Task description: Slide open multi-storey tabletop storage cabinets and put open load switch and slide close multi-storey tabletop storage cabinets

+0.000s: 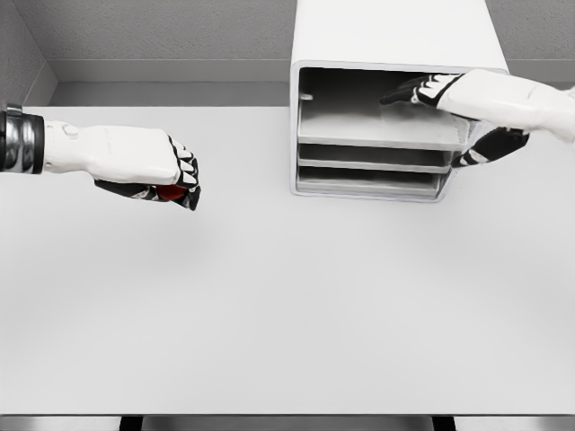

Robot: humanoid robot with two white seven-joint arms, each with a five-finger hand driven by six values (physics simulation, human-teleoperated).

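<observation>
Bare tabletop (287, 314) lies nearest you. Your left hand (166, 175) hovers over it, fingers curled tight around the red load switch (171, 192), which looks small, rigid and light; keep the grip around its body. Your right hand (454, 103) reaches into the cabinet (395, 36), fingers spread over the top drawer (377, 126), thumb hooked below its front edge.
</observation>
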